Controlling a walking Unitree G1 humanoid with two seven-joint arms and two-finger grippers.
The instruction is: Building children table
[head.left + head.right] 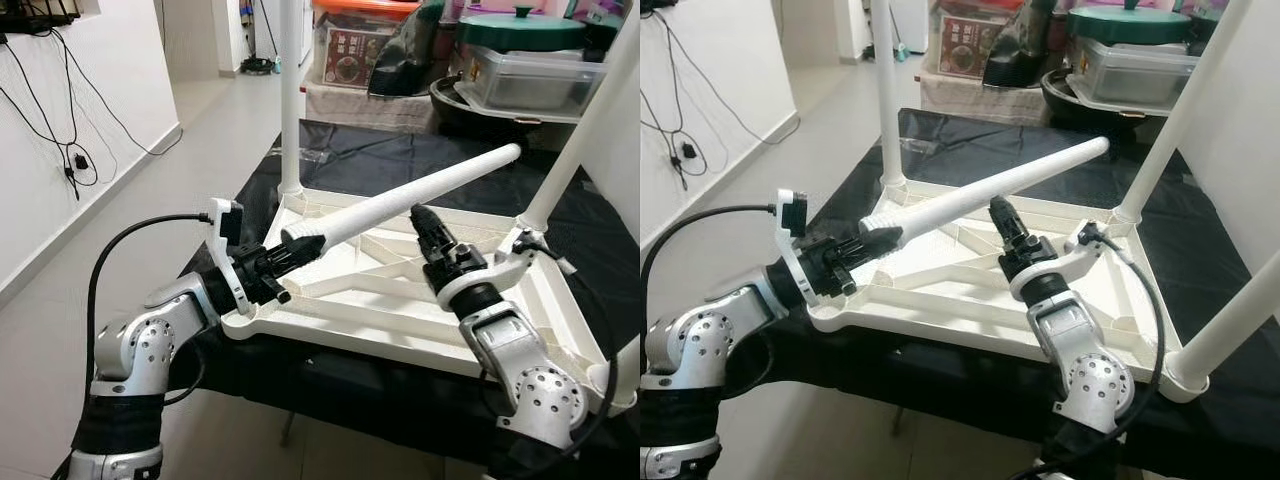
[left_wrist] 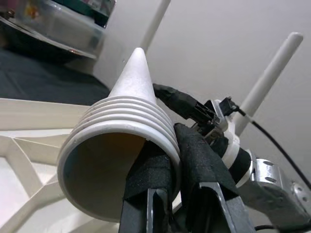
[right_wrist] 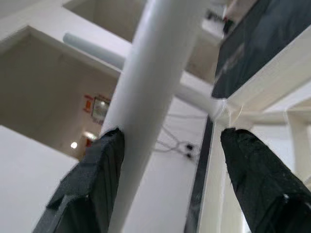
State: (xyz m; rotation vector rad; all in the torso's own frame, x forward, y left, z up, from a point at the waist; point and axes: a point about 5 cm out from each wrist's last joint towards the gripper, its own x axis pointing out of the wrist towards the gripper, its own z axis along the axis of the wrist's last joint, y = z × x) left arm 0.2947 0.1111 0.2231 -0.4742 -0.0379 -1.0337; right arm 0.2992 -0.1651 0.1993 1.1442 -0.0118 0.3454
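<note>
Holding: left gripper (image 1: 298, 250) has its two black fingers pinched on the ribbed, open end of a loose white table leg (image 1: 420, 192), one finger tucked inside the hollow mouth and the other outside the rim, as far as the left wrist view lets me see.
Loose leg: runs away from the left gripper, rising at a slant up and across the upturned white tabletop (image 1: 370, 300), with its far rounded tip hanging in the air over the table's far side.
Right gripper: right gripper (image 1: 422, 222) sits just under the middle of that slanted leg, fingers spread wide. In the right wrist view one finger (image 3: 97, 174) is right up against the leg and the other stands well apart, so it's not clamped on anything.
Tabletop: lies upside down below both grippers, ribbed underside facing up, resting on a black cloth (image 1: 400, 160) over a work surface.
Fitted legs: one upright white leg (image 1: 290, 100) stands in the far corner beyond the left gripper, another (image 1: 585, 130) rises from the corner past the right gripper, and a third (image 1: 1240, 320) sticks up from the near corner beside the right arm.
Background: green-lidded pot (image 1: 520, 30) and a clear plastic container (image 1: 530, 75) well beyond the right gripper; black cables (image 1: 70, 120) on the white wall out past the left arm.
</note>
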